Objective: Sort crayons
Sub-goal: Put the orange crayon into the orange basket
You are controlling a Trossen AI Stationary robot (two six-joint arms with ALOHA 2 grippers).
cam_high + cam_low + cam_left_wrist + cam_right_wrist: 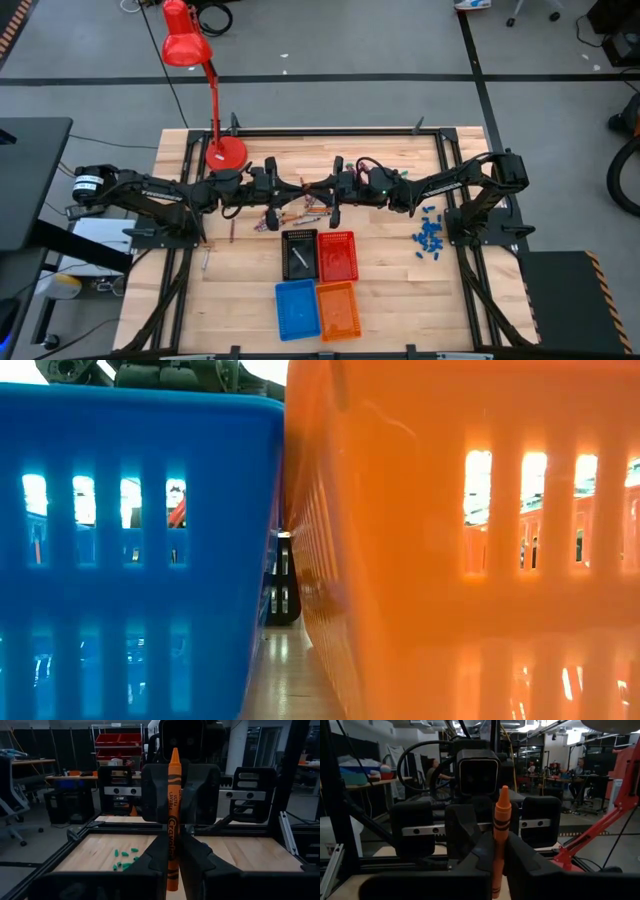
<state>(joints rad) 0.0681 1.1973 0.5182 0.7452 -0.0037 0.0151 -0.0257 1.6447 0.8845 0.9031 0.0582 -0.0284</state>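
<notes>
An orange crayon [173,805] stands upright in mid-air above the table's middle, pointed tip up, between my two grippers, which face each other level. My left gripper [173,856] is shut on it from the table's left, and my right gripper [497,857] is shut on it from the right. In the high view the two meet at the centre [318,193]. A few loose crayons [288,214] lie on the table below them, and one pale crayon [298,257] lies in the black basket [290,268]. My left gripper pinches the crayon's lower half [173,851] between its two fingers, coming in level from the table's left, fingers across the stick. The crayon stands upright, clear of the table. My right gripper pinches the same crayon's lower part [497,851] between its two fingers, level from the table's right, fingers across it. The tip [503,792] rises above the fingers.
A black, a red [338,255], a blue [297,308] and an orange basket [338,309] stand near the front middle. Small chunky blue pieces [430,236] lie at the right. A red desk lamp [212,95] stands at the far left.
</notes>
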